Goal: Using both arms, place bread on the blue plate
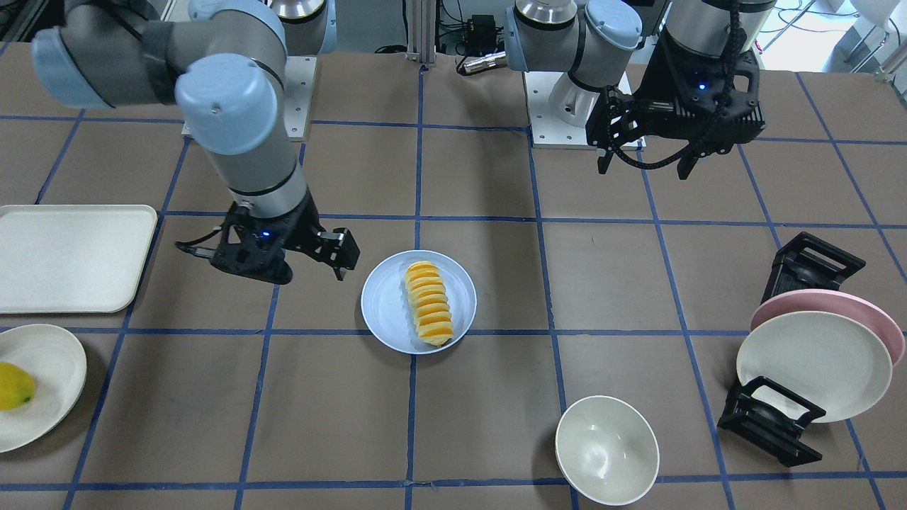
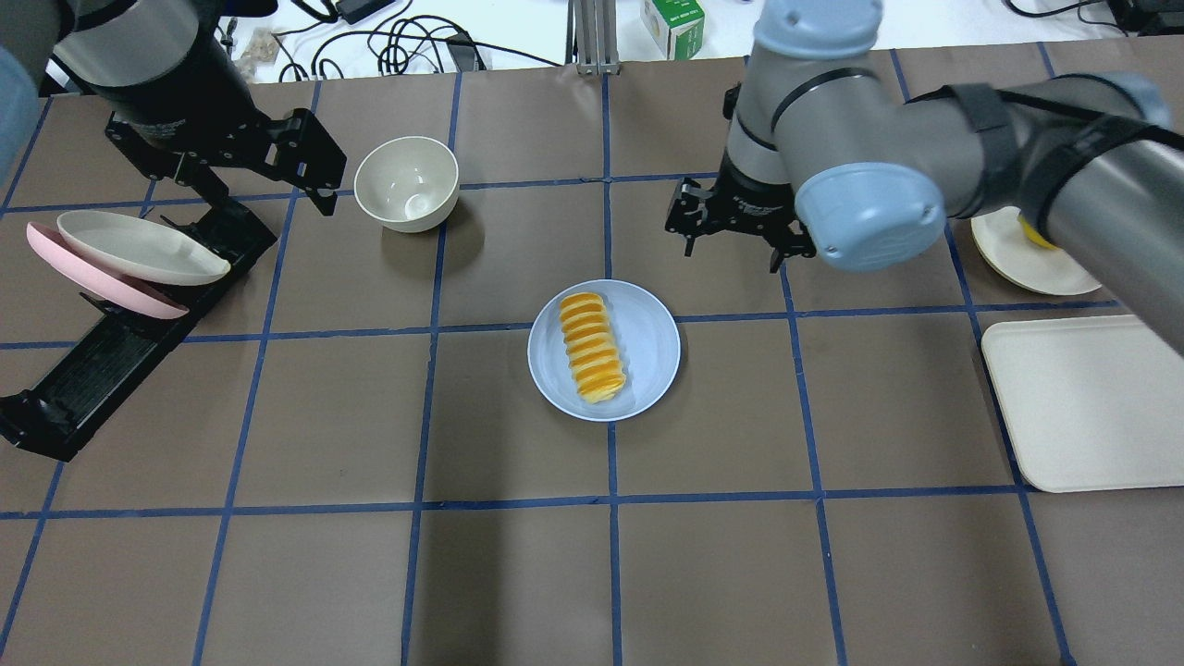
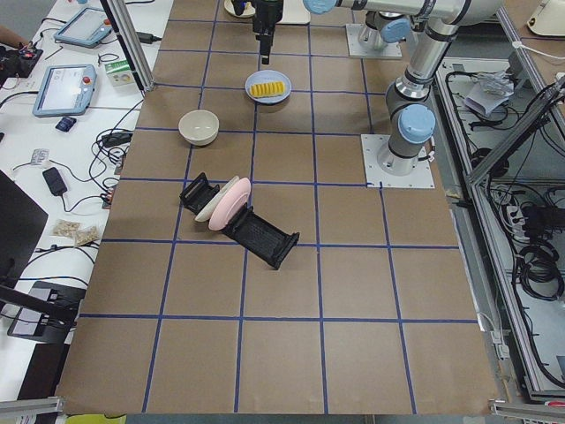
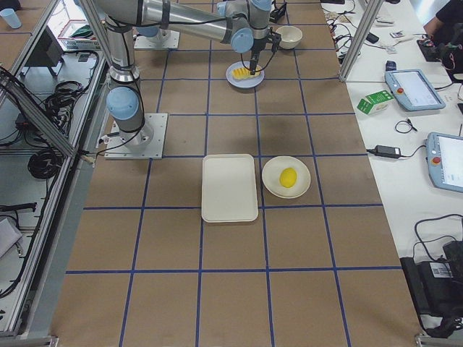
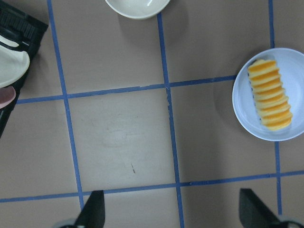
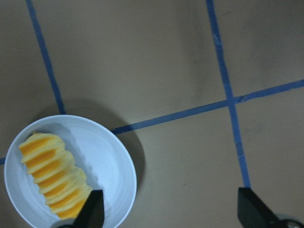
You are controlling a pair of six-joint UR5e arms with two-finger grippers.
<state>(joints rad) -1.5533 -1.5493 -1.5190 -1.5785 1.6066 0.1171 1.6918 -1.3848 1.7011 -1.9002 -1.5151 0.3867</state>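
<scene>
Bread on blue plate — bowl, dish rack well apart.

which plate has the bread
The blue plate, mid-table, under the bread. The pink plate and one cream plate lean in the rack; the other cream plate holds a yellow fruit.

Readable text: none in any view.
Green-and-white carton: print on its faces, too small to read.
Tablet screen: lit panel with a red button beside it, characters blurred.
Second tablet screen: likewise illegible.
</scene>
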